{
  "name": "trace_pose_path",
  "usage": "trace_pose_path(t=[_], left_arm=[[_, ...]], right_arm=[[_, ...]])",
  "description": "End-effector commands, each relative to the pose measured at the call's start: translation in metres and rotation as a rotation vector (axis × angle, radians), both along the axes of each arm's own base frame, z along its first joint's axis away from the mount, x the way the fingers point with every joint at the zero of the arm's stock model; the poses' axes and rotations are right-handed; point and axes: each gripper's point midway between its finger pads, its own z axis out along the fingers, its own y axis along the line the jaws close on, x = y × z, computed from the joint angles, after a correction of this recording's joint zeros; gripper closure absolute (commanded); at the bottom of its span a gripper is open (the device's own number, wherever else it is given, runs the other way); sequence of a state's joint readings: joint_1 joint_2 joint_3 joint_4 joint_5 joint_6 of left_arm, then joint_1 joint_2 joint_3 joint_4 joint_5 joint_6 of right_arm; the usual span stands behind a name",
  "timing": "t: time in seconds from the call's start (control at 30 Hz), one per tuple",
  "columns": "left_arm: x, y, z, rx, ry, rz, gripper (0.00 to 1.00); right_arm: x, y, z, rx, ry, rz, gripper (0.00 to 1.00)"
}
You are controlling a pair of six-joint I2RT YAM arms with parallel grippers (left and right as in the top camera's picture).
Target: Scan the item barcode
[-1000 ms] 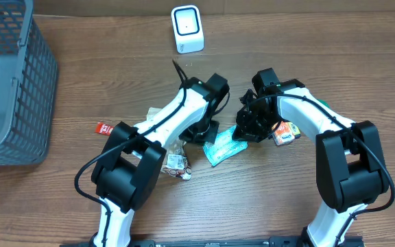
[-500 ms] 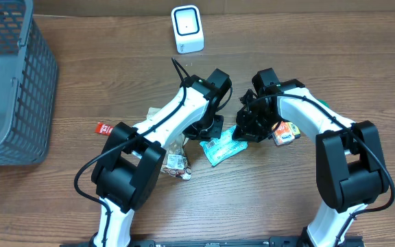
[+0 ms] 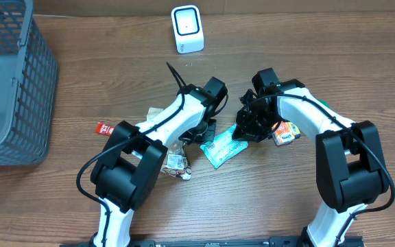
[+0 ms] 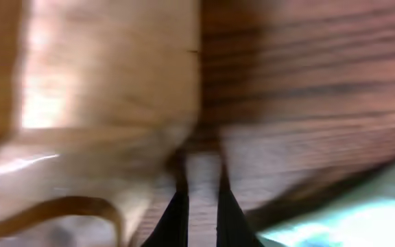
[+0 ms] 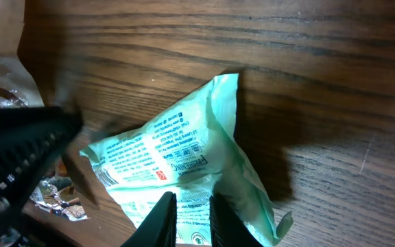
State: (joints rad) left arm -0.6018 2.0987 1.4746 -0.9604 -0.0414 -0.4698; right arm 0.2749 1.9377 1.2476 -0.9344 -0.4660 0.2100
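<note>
I reckon this is the pickup step; right pincer (image 5: 190,200) is part open over the green packet (image 3: 222,149) mid-desk; left pincer (image 4: 201,200) clenched empty beside it; next, lift it barcode-first toward the scanner (image 3: 186,29) at the desk's far edge.

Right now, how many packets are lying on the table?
4: green packet at centre, red packet nearer the basket, orange packet partly under the right arm, clear wrapper beside the left arm. Others may be hidden under the arms.
</note>
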Motion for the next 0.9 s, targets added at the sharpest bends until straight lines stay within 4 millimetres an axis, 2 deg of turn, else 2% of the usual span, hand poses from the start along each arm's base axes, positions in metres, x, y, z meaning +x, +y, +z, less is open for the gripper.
trace_pose_path(t=[0.0,0.17,0.23,0.3,0.47,0.57,0.73,0.87], left_arm=[[0.016,0.016,0.008,0.078,-0.049,0.033,0.96],[0.021,-0.005,0.049,-0.029,-0.046,0.021,0.96],[0.02,-0.014,0.065,-0.084,-0.048,-0.002,0.96],[0.017,-0.019,0.083,-0.134,-0.06,-0.015,0.96],[0.005,-0.03,0.103,-0.23,-0.038,-0.057,0.96],[-0.009,-0.038,0.102,-0.283,0.029,-0.094,0.88],[-0.024,-0.04,0.084,-0.271,0.078,-0.107,0.85],[-0.031,-0.041,0.067,-0.266,0.089,-0.107,0.81]], right_arm=[[0.002,-0.003,-0.004,-0.02,-0.004,-0.003,0.82],[0.002,-0.002,-0.003,-0.012,-0.002,-0.003,0.8],[0.003,0.004,0.001,0.021,-0.004,-0.003,0.74],[0.01,0.01,0.014,0.086,-0.007,-0.01,0.64],[0.024,0.006,0.042,0.115,-0.028,-0.005,0.54],[0.027,-0.006,0.045,0.081,-0.04,0.01,0.41],[0.022,-0.033,0.032,-0.071,-0.02,0.003,0.4],[0.02,-0.036,0.031,-0.09,-0.015,0.004,0.39]])
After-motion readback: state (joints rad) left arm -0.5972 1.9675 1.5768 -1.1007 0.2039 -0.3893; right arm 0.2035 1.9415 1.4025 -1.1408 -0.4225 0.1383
